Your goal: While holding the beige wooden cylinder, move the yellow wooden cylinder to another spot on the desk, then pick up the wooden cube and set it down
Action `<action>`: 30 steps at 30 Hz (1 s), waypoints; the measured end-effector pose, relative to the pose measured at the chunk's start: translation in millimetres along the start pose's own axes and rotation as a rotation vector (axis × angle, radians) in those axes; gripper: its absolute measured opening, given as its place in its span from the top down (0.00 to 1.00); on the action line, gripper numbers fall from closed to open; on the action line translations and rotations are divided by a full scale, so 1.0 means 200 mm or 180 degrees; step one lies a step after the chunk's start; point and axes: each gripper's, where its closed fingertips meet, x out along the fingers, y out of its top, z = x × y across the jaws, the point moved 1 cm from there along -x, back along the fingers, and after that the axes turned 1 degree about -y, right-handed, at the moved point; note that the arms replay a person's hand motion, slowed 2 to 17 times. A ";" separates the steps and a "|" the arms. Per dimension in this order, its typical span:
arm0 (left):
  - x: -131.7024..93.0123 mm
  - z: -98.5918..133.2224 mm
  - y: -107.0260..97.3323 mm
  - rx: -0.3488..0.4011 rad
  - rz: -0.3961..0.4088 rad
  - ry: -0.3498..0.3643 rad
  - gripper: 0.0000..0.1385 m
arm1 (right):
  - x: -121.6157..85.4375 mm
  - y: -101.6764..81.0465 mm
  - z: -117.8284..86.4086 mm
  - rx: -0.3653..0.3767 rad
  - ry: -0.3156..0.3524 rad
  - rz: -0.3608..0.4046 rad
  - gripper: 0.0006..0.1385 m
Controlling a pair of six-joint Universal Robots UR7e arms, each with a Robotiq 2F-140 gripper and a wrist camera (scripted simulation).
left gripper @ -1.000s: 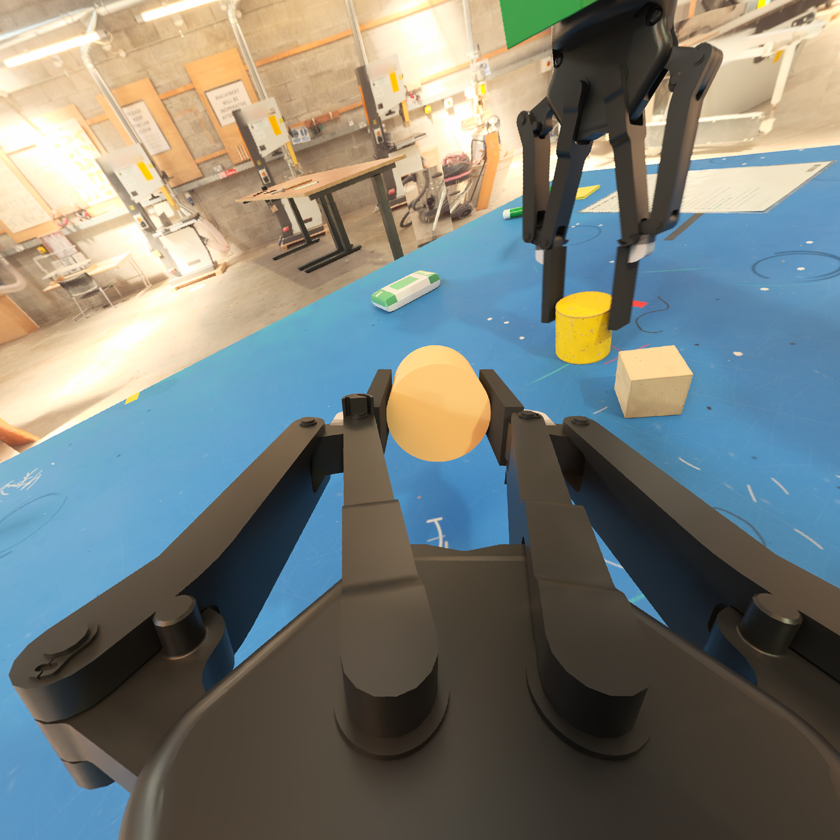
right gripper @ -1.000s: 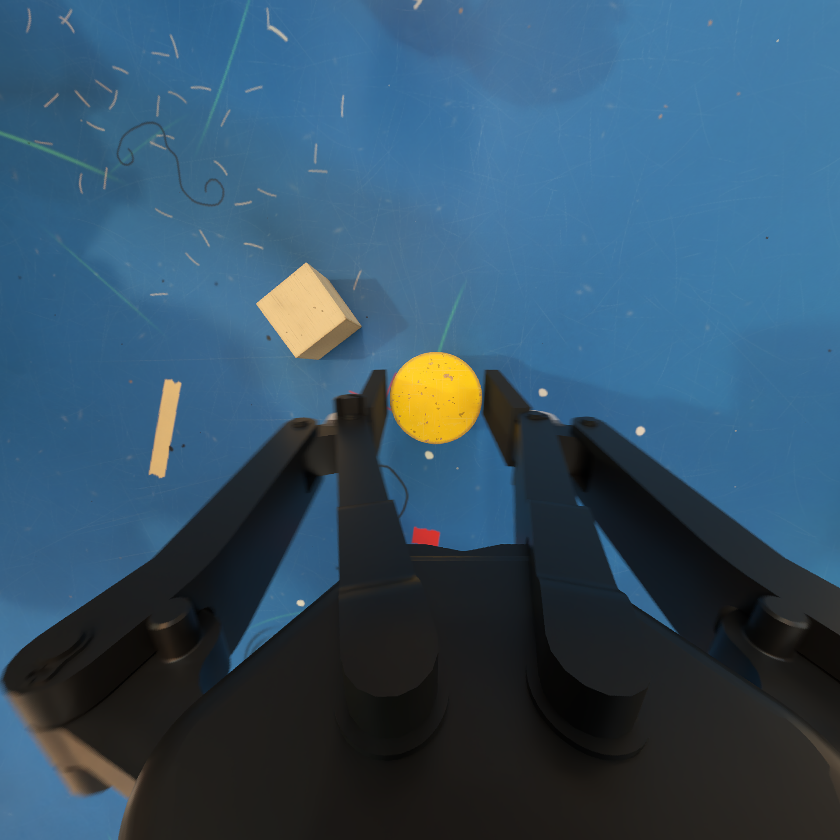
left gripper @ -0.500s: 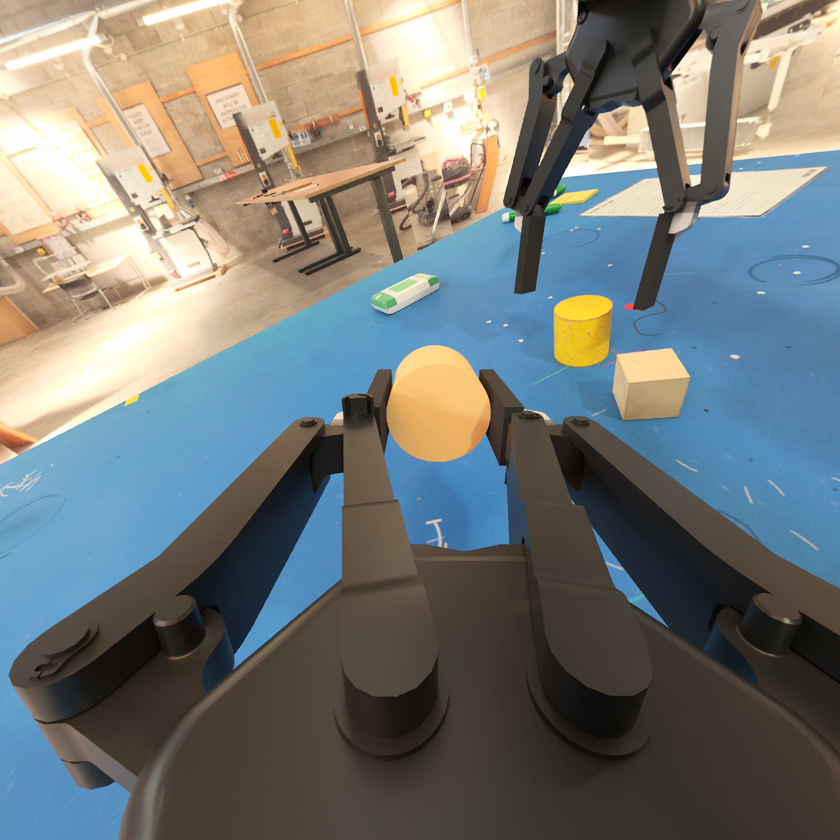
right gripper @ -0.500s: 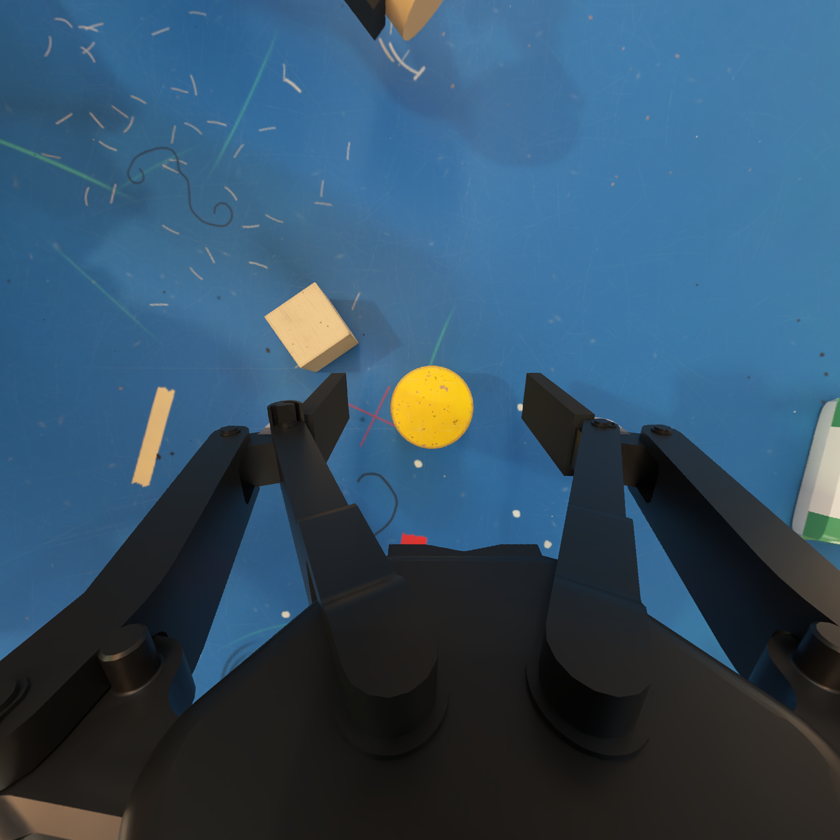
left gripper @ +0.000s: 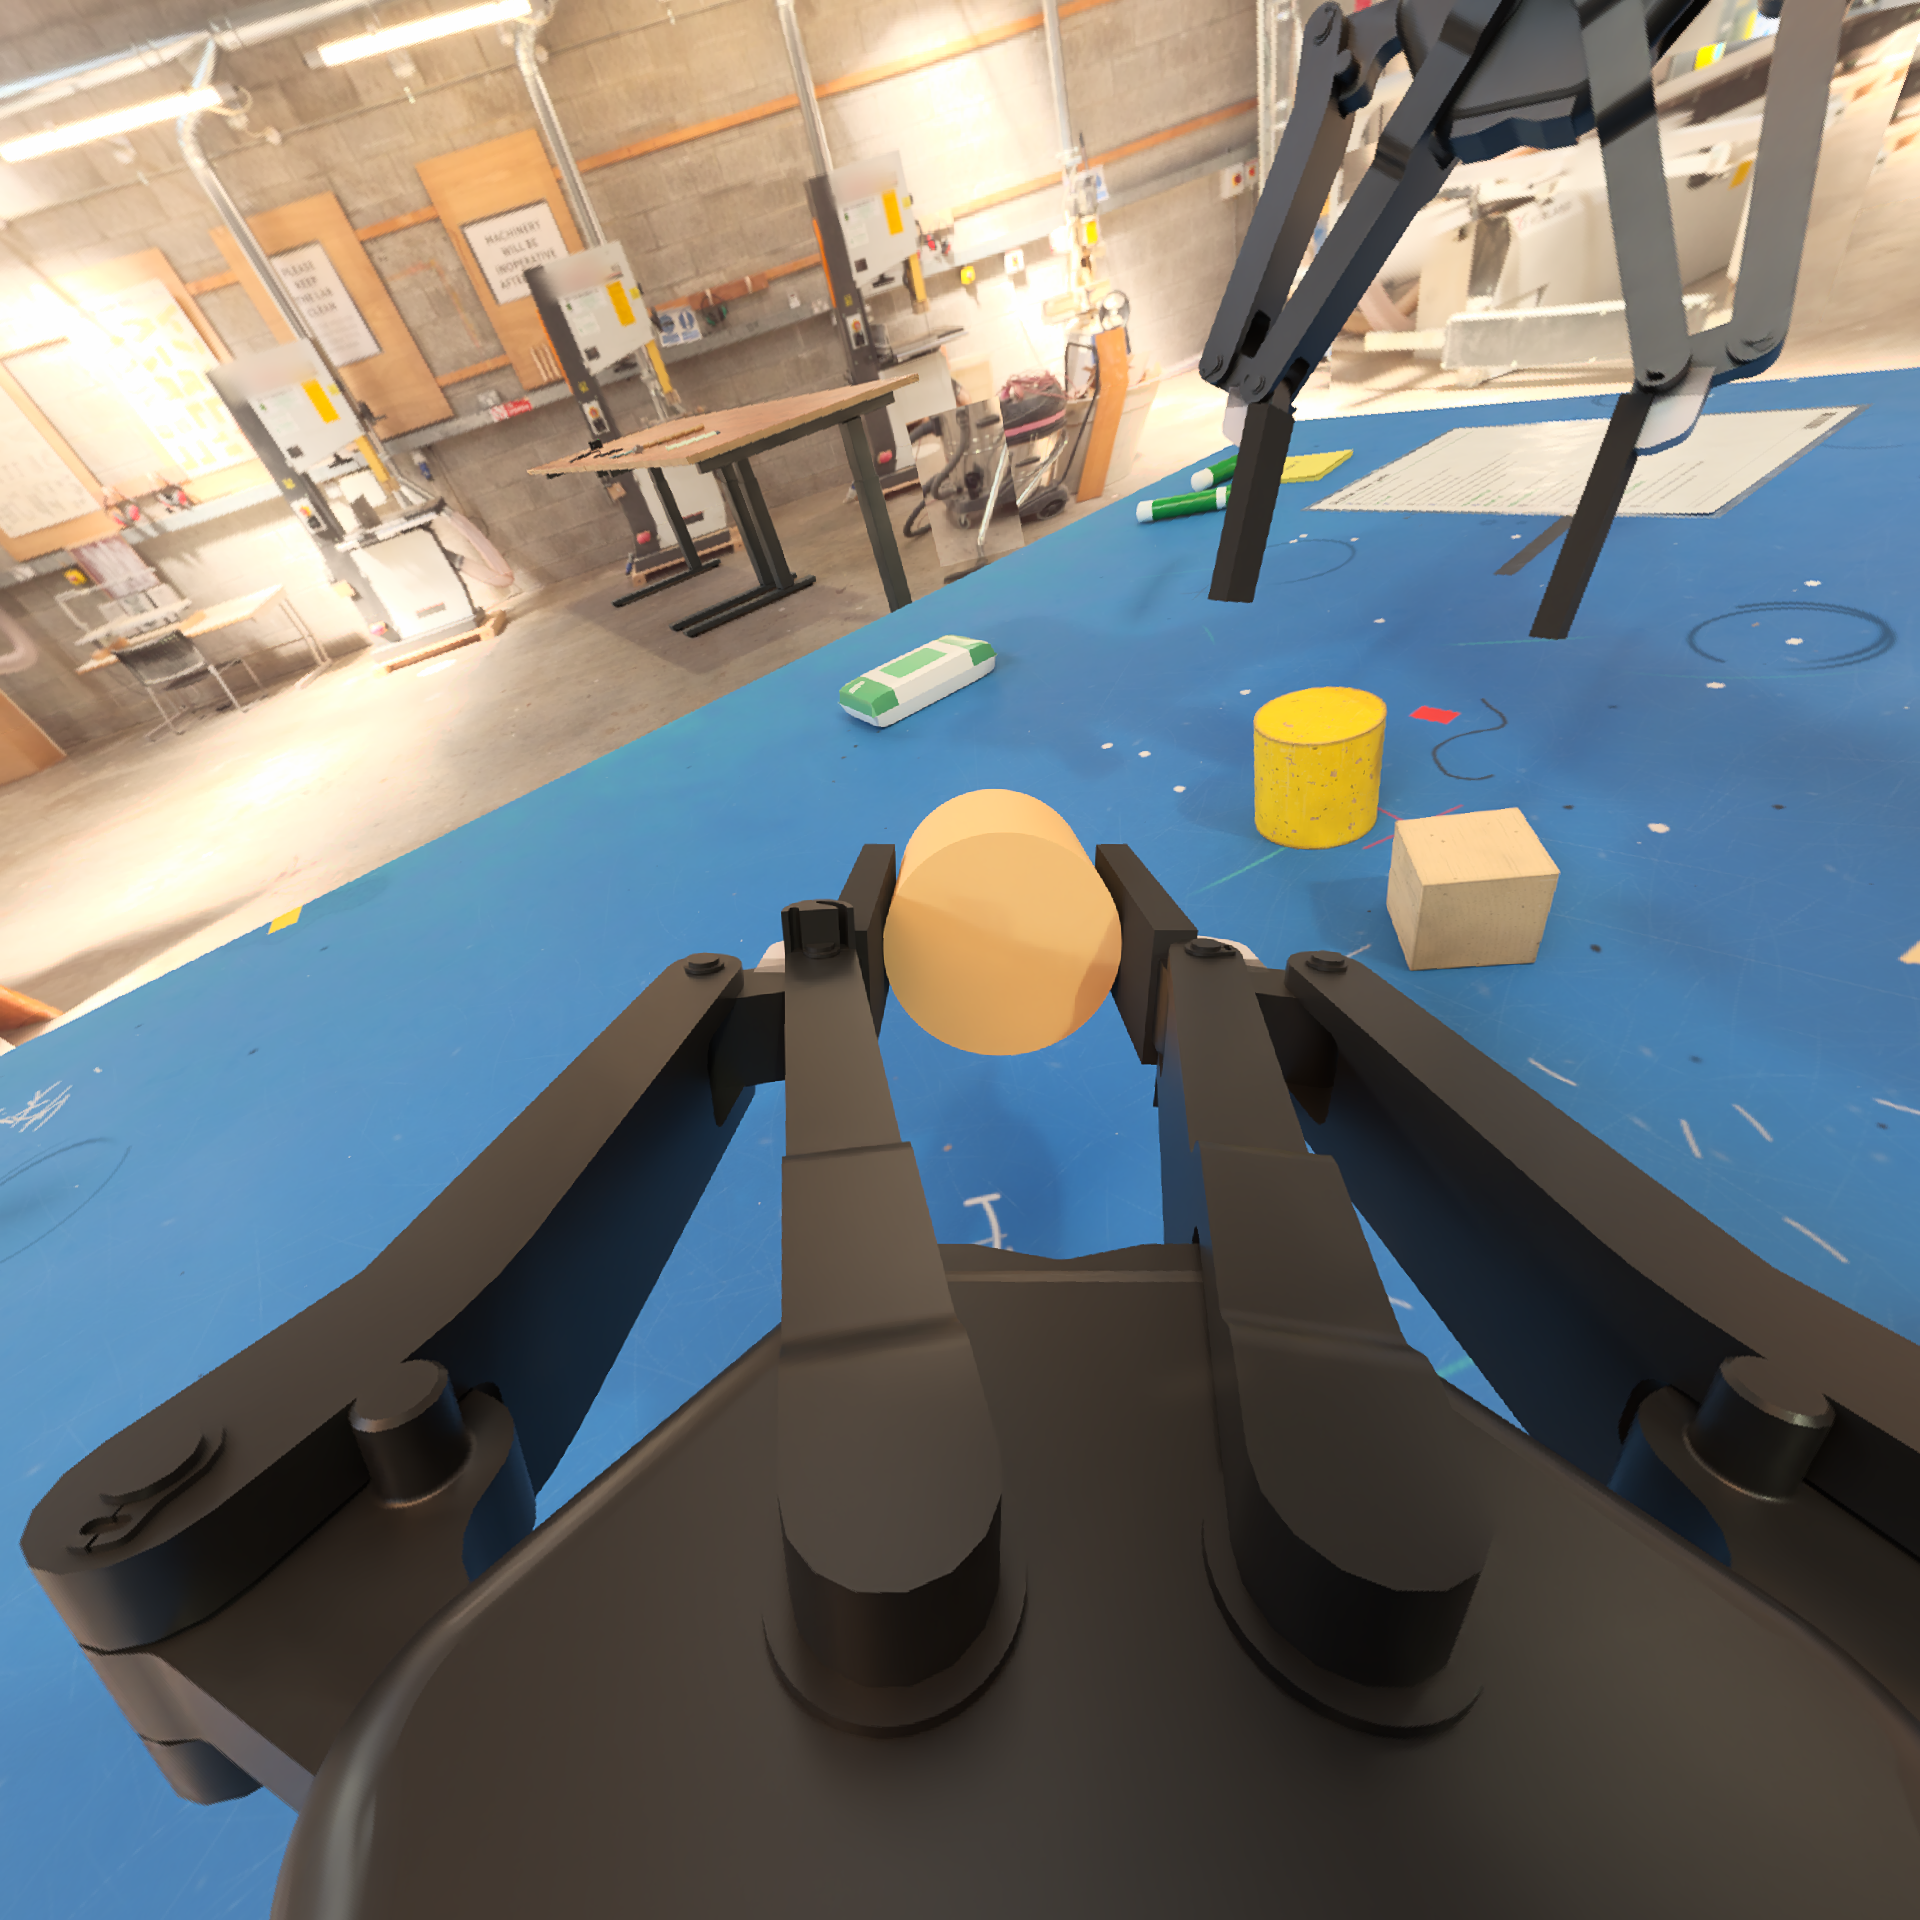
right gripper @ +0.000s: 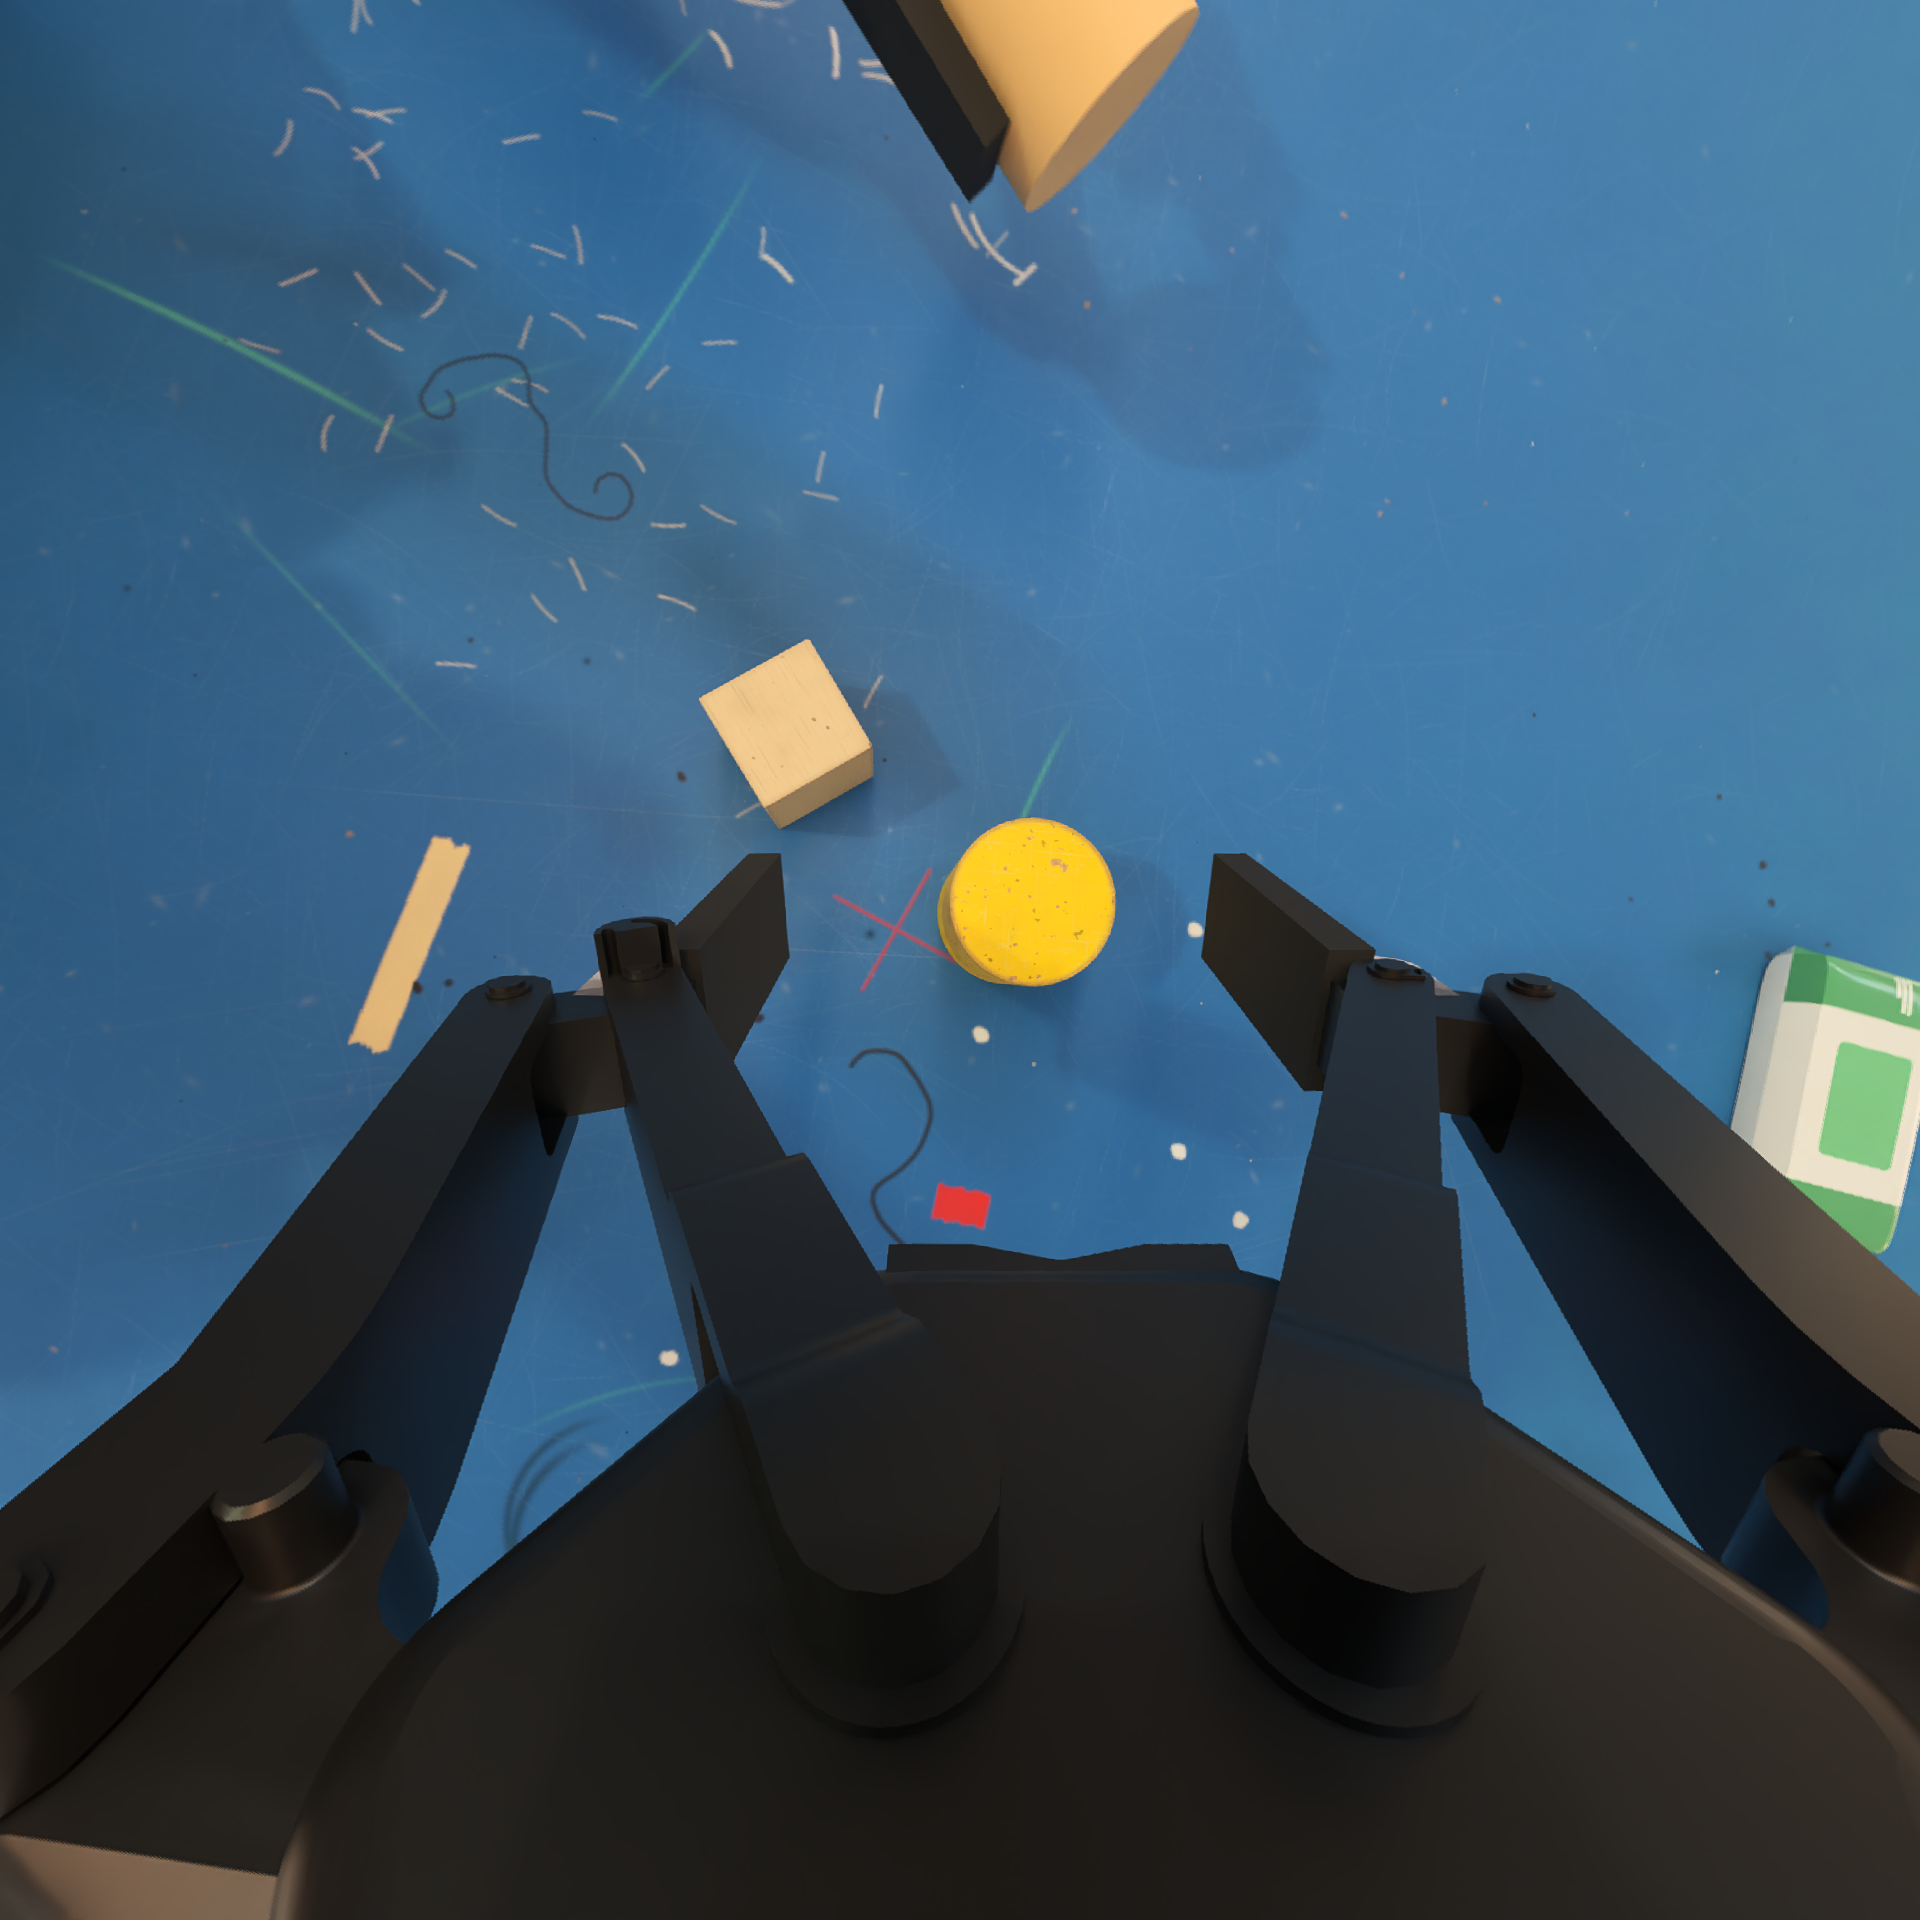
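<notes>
My left gripper (left gripper: 997, 904) is shut on the beige wooden cylinder (left gripper: 997, 925) and holds it above the blue desk (left gripper: 520, 1039); the cylinder also shows at the top of the right wrist view (right gripper: 1091, 94). The yellow wooden cylinder (left gripper: 1317, 767) stands upright on the desk, free of any grip, with the wooden cube (left gripper: 1470, 888) just beside it. My right gripper (right gripper: 997, 935) is open and empty, high above the yellow cylinder (right gripper: 1031, 900), looking straight down. The cube (right gripper: 787, 730) lies up and left of it. The right gripper also shows in the left wrist view (left gripper: 1392, 613).
A green and white box (left gripper: 916, 677) lies near the desk's left edge and shows at the right edge of the right wrist view (right gripper: 1839, 1091). Green markers (left gripper: 1184, 506), a yellow pad (left gripper: 1314, 464) and a paper sheet (left gripper: 1558, 468) lie at the far end. A strip of tan tape (right gripper: 408, 943) is stuck on the desk.
My right gripper has opened, let go of the yellow cylinder on the desk and risen well above it. The left gripper has stayed still with the beige cylinder.
</notes>
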 end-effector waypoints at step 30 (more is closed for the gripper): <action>0.00 -0.02 -0.01 0.0011 -0.0029 0.0082 0.63 | 0.15 0.22 -0.28 -0.1293 0.0601 -0.0014 0.39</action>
